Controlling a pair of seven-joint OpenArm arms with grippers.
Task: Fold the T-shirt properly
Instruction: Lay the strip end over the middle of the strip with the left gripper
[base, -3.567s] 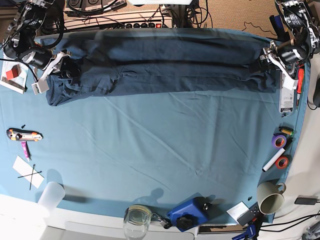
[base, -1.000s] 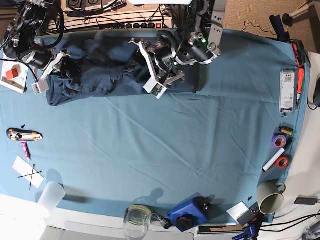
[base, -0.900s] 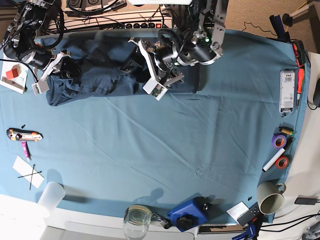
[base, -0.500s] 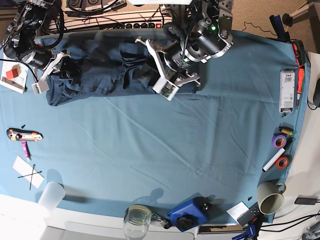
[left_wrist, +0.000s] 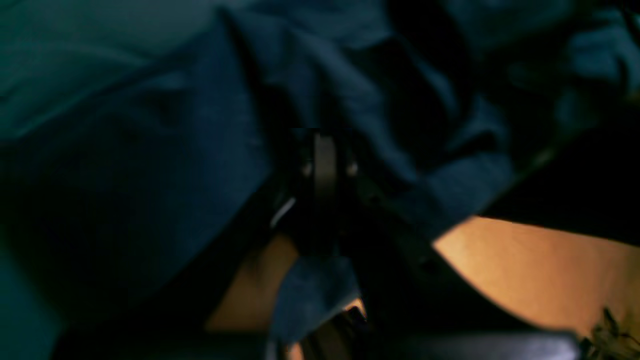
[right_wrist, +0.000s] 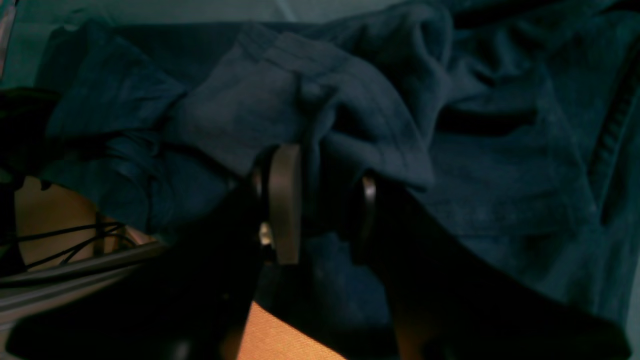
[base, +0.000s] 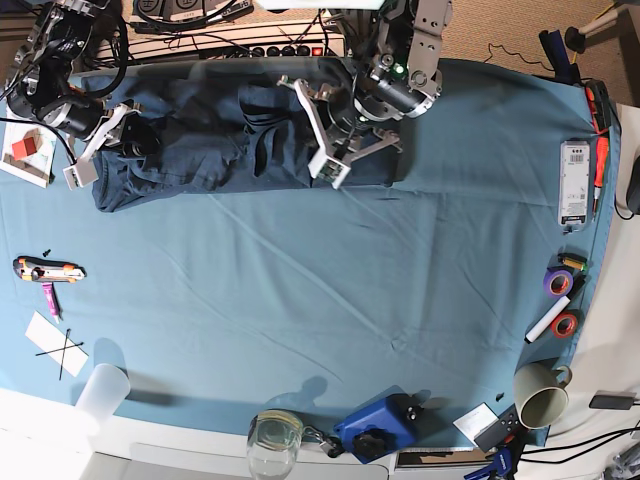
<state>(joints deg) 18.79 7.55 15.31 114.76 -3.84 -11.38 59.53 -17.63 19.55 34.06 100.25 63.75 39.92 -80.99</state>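
Note:
The dark navy T-shirt (base: 200, 140) lies in a crumpled band along the table's far edge, ending near the middle. My left gripper (left_wrist: 324, 155) hovers just over the shirt's right part (left_wrist: 150, 175) with its jaws shut and no cloth visibly pinched; the base view shows it as the left gripper (base: 300, 135). At the shirt's left end, my right gripper (right_wrist: 325, 200) is part open around a bunched fold of the T-shirt (right_wrist: 475, 175), seen from above as the right gripper (base: 130, 135).
A teal table cloth (base: 320, 300) covers the table. A cutter (base: 48, 270), marked paper (base: 55, 345) and plastic cup (base: 100, 392) lie left. A jar (base: 275, 435), blue device (base: 378, 428) and mug (base: 540, 395) stand in front. Tape rolls (base: 557, 282) lie right.
The left arm brought the shirt's right end to the middle, folding it over. In the last second its jaws went from open to shut and it moved down toward the cloth. The right arm stayed put.

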